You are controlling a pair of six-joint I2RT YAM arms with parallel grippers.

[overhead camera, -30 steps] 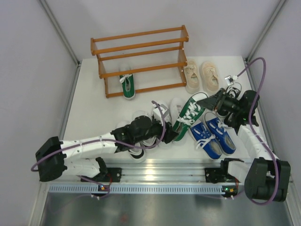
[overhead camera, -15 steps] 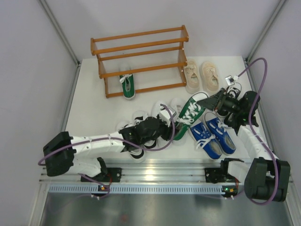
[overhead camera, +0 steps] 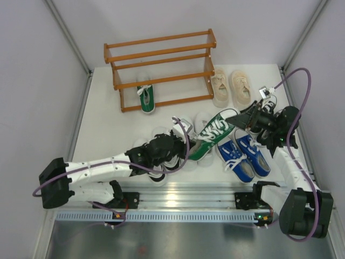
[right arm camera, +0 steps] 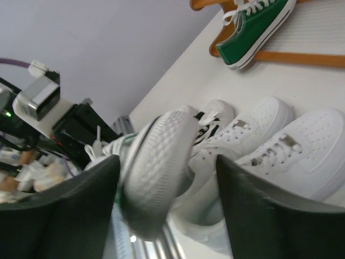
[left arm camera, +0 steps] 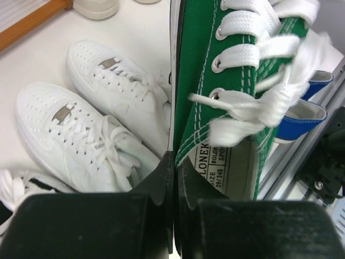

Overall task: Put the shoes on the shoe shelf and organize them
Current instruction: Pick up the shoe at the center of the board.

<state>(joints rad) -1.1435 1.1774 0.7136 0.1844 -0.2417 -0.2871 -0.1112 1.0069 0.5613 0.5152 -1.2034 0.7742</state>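
Observation:
A green shoe (overhead camera: 212, 135) is held up tilted between my two grippers, above the table's middle. My left gripper (overhead camera: 186, 145) is shut on the edge of its heel collar (left arm camera: 186, 148), the jaws pinching the green canvas. My right gripper (overhead camera: 236, 118) stands open around the shoe's white toe cap (right arm camera: 161, 156), with a gap on the right side. The matching green shoe (overhead camera: 144, 97) sits on the bottom tier of the shoe shelf (overhead camera: 159, 54), also seen in the right wrist view (right arm camera: 253, 24).
A white pair (left arm camera: 81, 124) lies just left of the held shoe. A blue pair (overhead camera: 243, 155) sits at the front right, a beige pair (overhead camera: 230, 86) right of the shelf. Black-and-white shoes (overhead camera: 156, 137) lie partly under my left arm. Grey walls close in both sides.
My left gripper has shut on the green shoe's heel collar. My right gripper has opened wider around the toe. The shoe has turned and shifted slightly left.

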